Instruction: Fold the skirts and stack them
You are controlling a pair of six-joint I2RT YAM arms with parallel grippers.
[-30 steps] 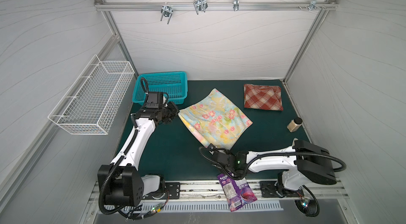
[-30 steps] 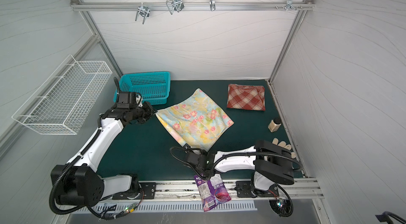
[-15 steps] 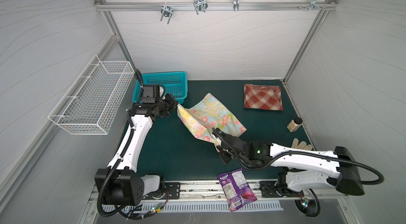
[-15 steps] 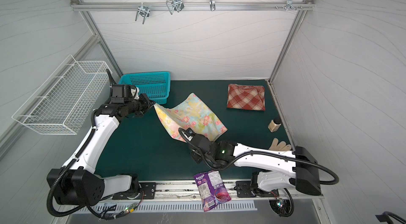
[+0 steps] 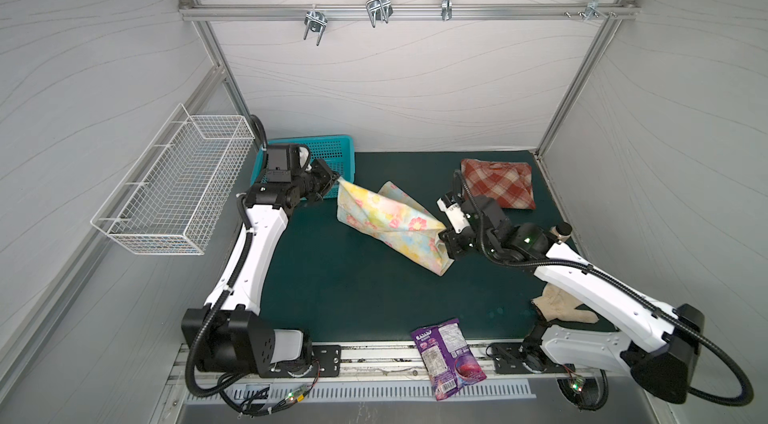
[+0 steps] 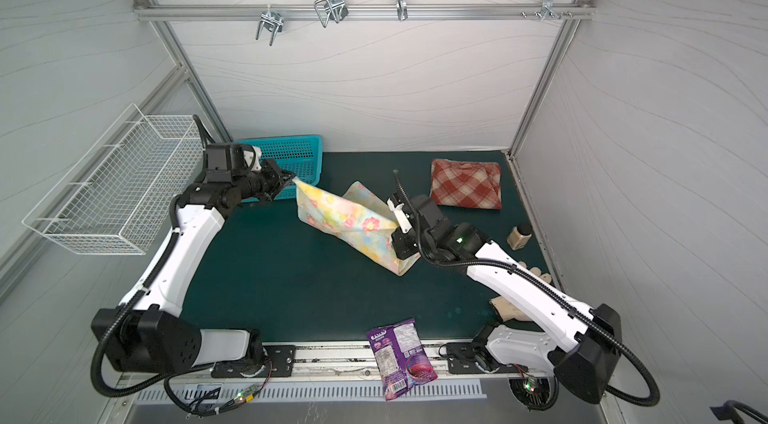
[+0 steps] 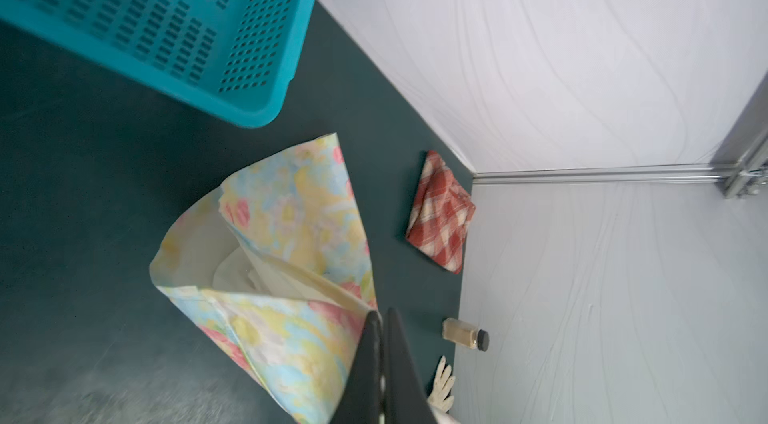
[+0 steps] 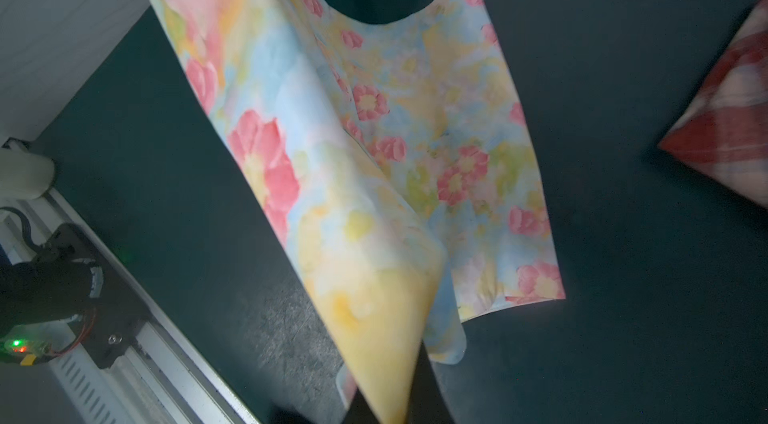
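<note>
So, left tool (image 5: pixel 338 181) and right tool (image 5: pixel 443 236) each clamped on floral skirt (image 5: pixel 386 218) corner, cloth sagging between. We worry pinch slips or slack bunches, crooked fold.

Floral skirt (image 5: pixel 390 222): pastel yellow-blue with pink flowers and a pale inner side. It is raised over the middle of the worktop (image 5: pixel 353 297) and strung between two pinched corners. One corner is in the left pincer (image 5: pixel 337 179) toward the back-left, the other in the right pincer (image 5: pixel 444 235) slightly right of centre. The cloth sags between them, doubled into a loose tent. Whether the lower edge touches the worktop is unclear.

Plaid skirt (image 5: pixel 498 183): rust-red and cream, folded flat in the back-right corner, apart from the floral skirt.
</note>
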